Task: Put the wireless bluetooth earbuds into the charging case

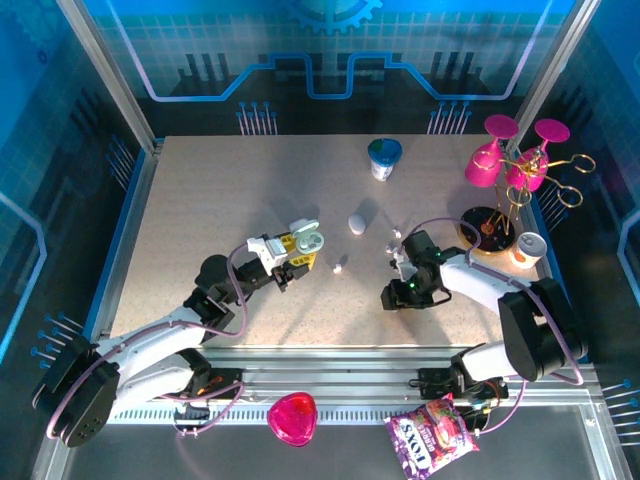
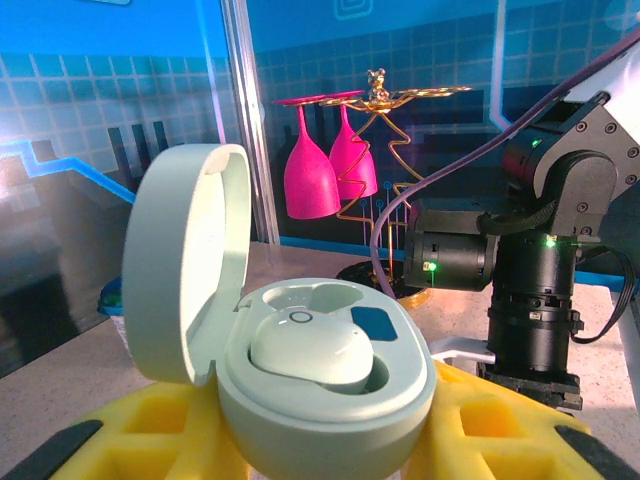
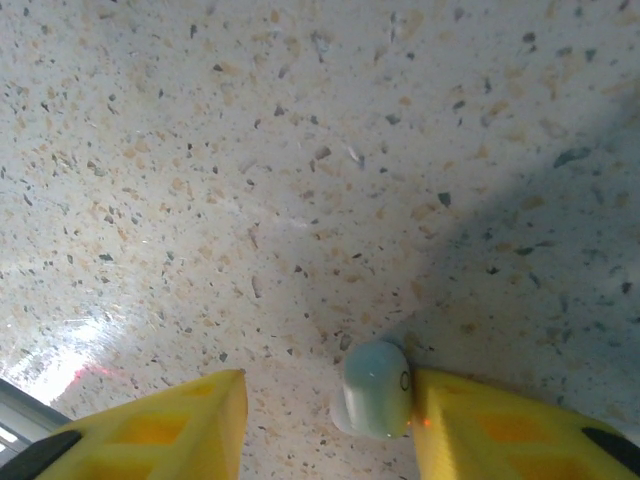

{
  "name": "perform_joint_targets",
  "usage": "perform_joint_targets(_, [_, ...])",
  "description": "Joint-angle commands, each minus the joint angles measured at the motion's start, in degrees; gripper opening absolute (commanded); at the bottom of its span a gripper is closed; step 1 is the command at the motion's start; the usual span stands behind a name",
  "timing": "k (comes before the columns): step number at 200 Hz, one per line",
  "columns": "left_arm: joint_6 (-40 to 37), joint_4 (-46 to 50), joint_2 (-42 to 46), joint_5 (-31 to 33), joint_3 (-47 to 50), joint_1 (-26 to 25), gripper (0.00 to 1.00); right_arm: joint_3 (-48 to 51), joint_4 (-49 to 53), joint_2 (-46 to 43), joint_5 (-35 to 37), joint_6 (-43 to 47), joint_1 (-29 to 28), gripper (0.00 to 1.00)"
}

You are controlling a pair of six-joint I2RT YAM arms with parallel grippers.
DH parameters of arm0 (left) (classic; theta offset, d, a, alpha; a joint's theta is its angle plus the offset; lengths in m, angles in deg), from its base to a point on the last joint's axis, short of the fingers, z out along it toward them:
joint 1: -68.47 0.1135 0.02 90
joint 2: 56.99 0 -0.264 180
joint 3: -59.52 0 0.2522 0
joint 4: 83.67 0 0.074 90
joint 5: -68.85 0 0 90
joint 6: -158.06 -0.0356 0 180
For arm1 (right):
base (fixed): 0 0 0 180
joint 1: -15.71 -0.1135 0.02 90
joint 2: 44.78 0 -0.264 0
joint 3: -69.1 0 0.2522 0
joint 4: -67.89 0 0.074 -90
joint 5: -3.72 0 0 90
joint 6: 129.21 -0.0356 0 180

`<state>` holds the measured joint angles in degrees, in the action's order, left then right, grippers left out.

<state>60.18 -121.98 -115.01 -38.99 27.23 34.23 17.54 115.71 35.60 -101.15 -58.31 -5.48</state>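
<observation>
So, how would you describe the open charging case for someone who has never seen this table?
On the speckled table, follow the left arm to its yellow fingers. They hold the charging case near the table's middle. Unlike the closed case lying beside it, its lid stands open.

The left gripper [image 2: 320, 445] had yellow fingers with black tips; the open charging case [image 2: 330, 375] between them was pale mint-white, with a small blue patch inside its rim. Beyond it hung magenta wine glasses [image 2: 310, 180] on a gold wire rack [image 2: 377, 82]. Under the right gripper [image 3: 330, 425] the worktop [image 3: 300, 150] was beige, speckled dark and tan; the earbud [image 3: 375, 388] against one yellow finger was pale greenish white.
</observation>
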Motion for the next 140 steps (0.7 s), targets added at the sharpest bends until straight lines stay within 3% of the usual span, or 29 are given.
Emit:
perform_joint_targets(1, [-0.2, -1.1, 0.3, -0.7, -0.5, -0.2, 0.33, 0.6, 0.1, -0.7, -1.6, -0.5, 0.6, 0.43])
perform_joint_targets(89, [0.0, -1.0, 0.5, -0.9, -0.8, -0.2, 0.33, -0.8, 0.8, 0.8, 0.1, -0.8, 0.5, 0.26])
perform_joint_targets(140, [0.0, -1.0, 0.4, -1.0, -0.8, -0.2, 0.33, -1.7, 1.3, 1.9, 0.9, -1.2, 0.2, 0.28])
